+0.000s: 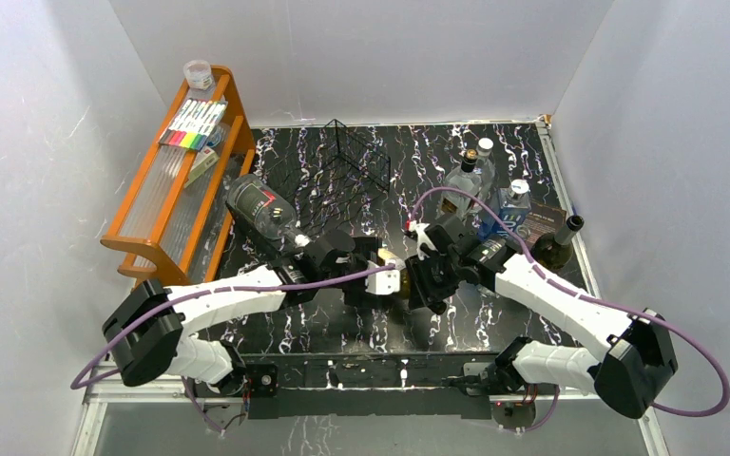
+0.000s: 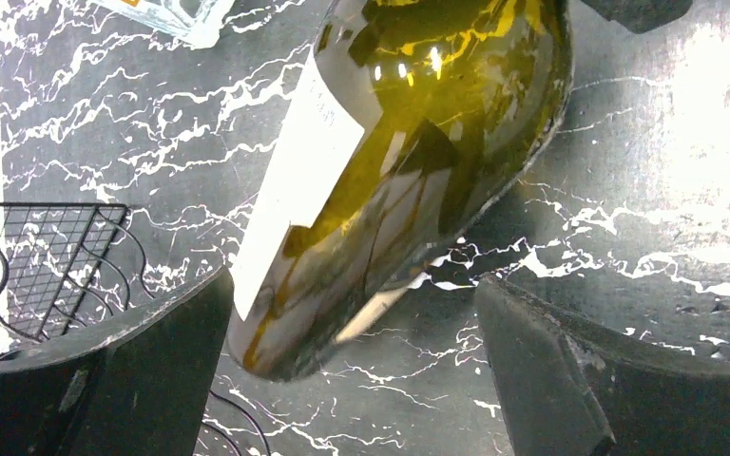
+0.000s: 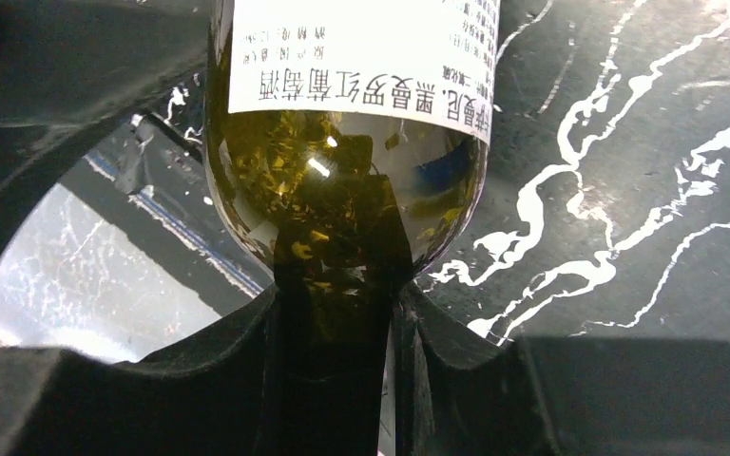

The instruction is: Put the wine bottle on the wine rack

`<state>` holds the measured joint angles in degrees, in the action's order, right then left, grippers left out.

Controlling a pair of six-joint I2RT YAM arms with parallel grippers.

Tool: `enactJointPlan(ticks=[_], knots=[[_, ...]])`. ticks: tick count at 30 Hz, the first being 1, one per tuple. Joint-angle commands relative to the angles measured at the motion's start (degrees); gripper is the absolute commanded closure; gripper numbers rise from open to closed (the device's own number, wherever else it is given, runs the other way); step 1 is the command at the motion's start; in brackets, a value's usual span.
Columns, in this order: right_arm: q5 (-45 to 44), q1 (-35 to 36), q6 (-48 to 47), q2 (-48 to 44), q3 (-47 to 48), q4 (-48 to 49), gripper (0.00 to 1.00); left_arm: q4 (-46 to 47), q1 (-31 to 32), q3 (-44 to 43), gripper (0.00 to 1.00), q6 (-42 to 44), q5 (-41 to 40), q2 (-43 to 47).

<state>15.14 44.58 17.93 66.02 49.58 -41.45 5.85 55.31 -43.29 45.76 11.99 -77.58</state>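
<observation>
The wine bottle (image 3: 342,190) is olive-green glass with a white label, and it hangs tilted just above the black marble table. My right gripper (image 3: 337,361) is shut on its neck. In the left wrist view the bottle's base end (image 2: 380,190) lies between the fingers (image 2: 551,370) of my left gripper (image 2: 352,370), which is open, with a clear gap on the right side. From above, both grippers meet at the table's middle, left gripper (image 1: 380,275) and right gripper (image 1: 425,275), with the bottle (image 1: 395,285) mostly hidden between them. The wine rack (image 1: 356,166) stands behind them, and its wires (image 2: 38,266) show at the left.
An orange wooden shelf (image 1: 166,190) with markers stands at the left. A clear bottle with a dark label (image 1: 261,211) lies beside it. Several bottles (image 1: 466,180), a box (image 1: 513,204) and a dark bottle (image 1: 556,242) crowd the back right. White walls enclose the table.
</observation>
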Motion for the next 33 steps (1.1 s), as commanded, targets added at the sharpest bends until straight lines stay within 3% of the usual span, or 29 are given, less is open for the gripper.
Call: enactJointPlan(ticks=[1, 5, 6, 8, 10, 11, 13, 20, 33], knots=[[-2.39, -0.42, 0.45, -4.98, 0.51, 4.95, 1.00, 1.44, -0.29, -0.69, 0.02, -5.70, 0.05, 3.83], [-2.61, -0.42, 0.93, -8.94, -0.29, 4.62, 1.00, 0.80, -0.38, 0.31, 0.02, -11.34, -3.38, 12.96], [-2.69, -0.37, 1.87, -9.50, -0.78, 6.01, 1.00, 4.08, -0.48, -1.22, 0.02, -19.45, -11.81, 17.60], [-1.03, -0.39, 2.74, -9.51, -1.66, 9.02, 1.00, 2.83, -0.46, -6.21, 0.02, -25.62, -17.33, 20.54], [0.72, -0.28, 3.72, -9.06, -2.57, 13.42, 1.00, -2.99, -0.52, -14.03, 0.02, -35.03, -25.30, 19.74], [0.94, -0.27, 4.57, -8.11, -3.14, 15.96, 1.00, -11.19, -0.49, -22.89, 0.02, -42.49, -31.08, 17.19], [1.49, 0.09, 5.55, -6.82, -3.48, 18.56, 1.00, -16.99, -0.46, -28.15, 0.02, -46.01, -33.18, 16.44], [2.49, 3.74, 10.14, -4.47, -4.89, 27.66, 1.00, -14.86, -0.42, -29.27, 0.02, -48.95, -33.35, 23.31], [0.24, 9.03, 12.42, 3.41, -4.27, 35.48, 1.00, -18.69, -0.49, -32.55, 0.02, -49.90, -30.91, 23.76]])
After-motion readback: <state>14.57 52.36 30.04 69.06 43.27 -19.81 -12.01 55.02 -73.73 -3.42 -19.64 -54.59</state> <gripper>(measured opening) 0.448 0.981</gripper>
